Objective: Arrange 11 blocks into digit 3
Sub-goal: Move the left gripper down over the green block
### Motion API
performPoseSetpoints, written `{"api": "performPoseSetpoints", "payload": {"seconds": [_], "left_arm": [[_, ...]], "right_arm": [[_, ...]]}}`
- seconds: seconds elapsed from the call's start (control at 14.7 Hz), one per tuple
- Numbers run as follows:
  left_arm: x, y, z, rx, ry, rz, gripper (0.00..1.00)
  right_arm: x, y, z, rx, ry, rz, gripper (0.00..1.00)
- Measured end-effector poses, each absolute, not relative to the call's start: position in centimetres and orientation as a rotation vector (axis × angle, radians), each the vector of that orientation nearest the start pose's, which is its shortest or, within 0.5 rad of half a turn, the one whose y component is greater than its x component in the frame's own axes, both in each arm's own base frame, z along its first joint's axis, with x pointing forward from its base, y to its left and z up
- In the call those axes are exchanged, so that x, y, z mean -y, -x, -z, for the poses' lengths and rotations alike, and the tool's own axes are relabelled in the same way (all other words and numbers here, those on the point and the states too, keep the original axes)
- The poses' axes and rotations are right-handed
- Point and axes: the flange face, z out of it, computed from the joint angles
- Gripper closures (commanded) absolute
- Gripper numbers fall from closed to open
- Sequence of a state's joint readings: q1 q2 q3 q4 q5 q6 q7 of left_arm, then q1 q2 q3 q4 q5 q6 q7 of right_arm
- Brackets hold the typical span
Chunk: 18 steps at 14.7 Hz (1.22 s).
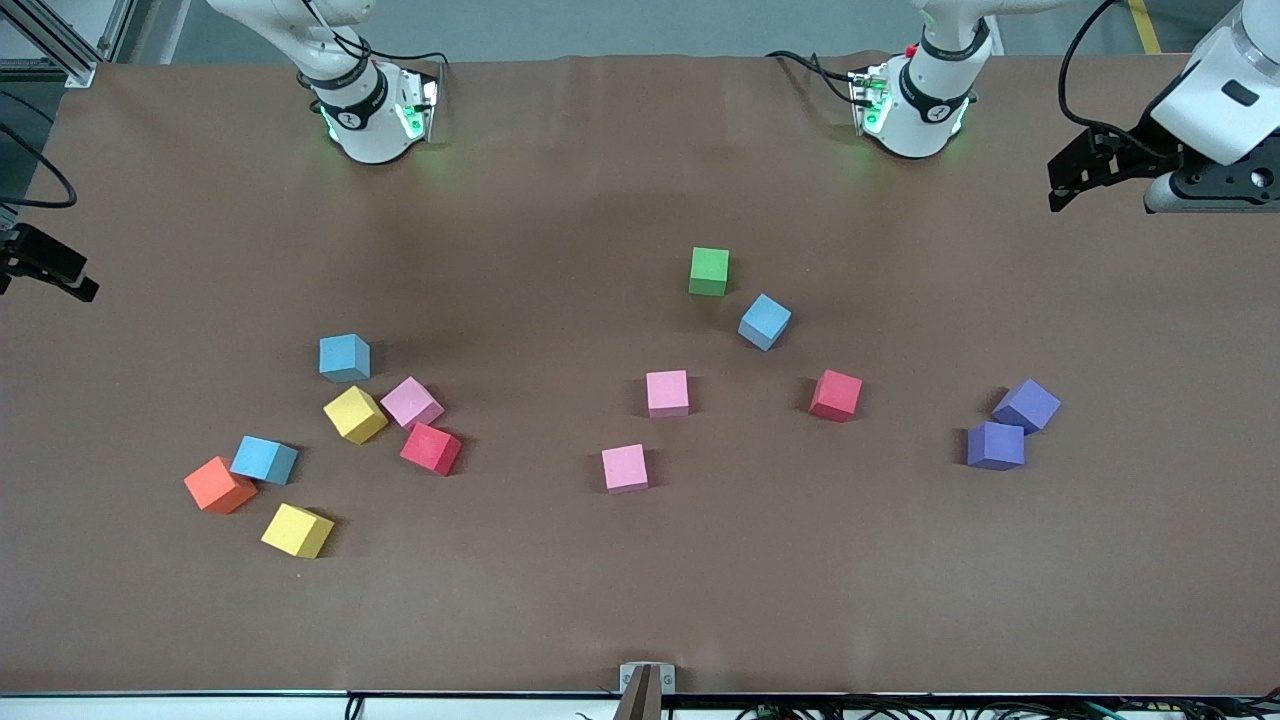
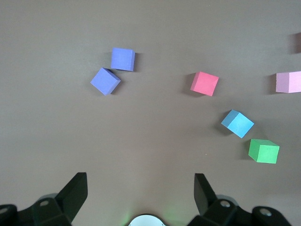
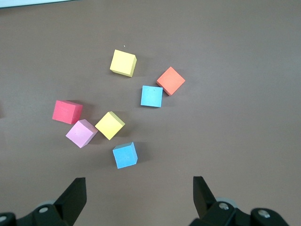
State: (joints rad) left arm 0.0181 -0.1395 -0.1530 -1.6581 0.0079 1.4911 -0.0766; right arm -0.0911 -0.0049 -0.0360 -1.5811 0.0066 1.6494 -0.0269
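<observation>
The blocks lie scattered, apart from one another in loose groups. Mid-table are a green block (image 1: 709,271) (image 2: 264,151), a light blue one (image 1: 764,321) (image 2: 237,123), two pink ones (image 1: 667,393) (image 1: 625,468) and a red one (image 1: 835,395) (image 2: 204,84). Two purple blocks (image 1: 1026,405) (image 1: 995,445) (image 2: 105,81) touch toward the left arm's end. Toward the right arm's end sit several more: light blue (image 1: 344,357) (image 3: 125,155), yellow (image 1: 354,414), pink (image 1: 411,402), red (image 1: 430,448). My left gripper (image 1: 1068,185) (image 2: 140,181) and right gripper (image 1: 50,268) (image 3: 138,182) hang open and empty above the table's ends.
An orange cube (image 1: 220,485) (image 3: 170,80) touches another light blue block (image 1: 264,460); a second yellow block (image 1: 297,530) lies nearest the front camera. The arm bases (image 1: 375,115) (image 1: 915,100) stand along the table's back edge. A small metal clamp (image 1: 646,680) sits at the front edge.
</observation>
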Motion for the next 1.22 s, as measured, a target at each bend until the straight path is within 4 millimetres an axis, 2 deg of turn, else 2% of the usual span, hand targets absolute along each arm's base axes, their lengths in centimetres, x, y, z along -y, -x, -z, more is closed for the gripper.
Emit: {"api": "performPoseSetpoints", "payload": {"seconds": [0.41, 0.54, 0.68, 0.82, 1.02, 1.22], "left_arm": [[7.3, -49.8, -65.0, -0.09, 3.109, -0.038, 0.0], [8.2, -50.1, -64.3, -0.12, 3.119, -0.064, 0.0], [11.5, -50.4, -62.7, -0.196, 3.12, -0.107, 0.0], [16.2, -50.7, -60.1, -0.226, 3.113, -0.133, 0.0], [22.4, -50.8, -55.6, -0.159, 3.128, -0.106, 0.0], [27.2, -50.8, -52.1, -0.074, 3.161, -0.09, 0.0]], "right_arm": [[6.1, -55.7, -63.2, -0.13, 3.135, 0.128, 0.0], [6.0, -55.7, -63.3, -0.128, 3.135, 0.13, 0.0], [5.8, -55.7, -63.3, -0.122, 3.135, 0.13, 0.0], [5.5, -55.8, -63.2, -0.114, 3.135, 0.129, 0.0], [4.7, -55.9, -63.1, -0.092, 3.135, 0.124, 0.0], [4.1, -56.0, -62.8, -0.075, 3.136, 0.116, 0.0]]}}
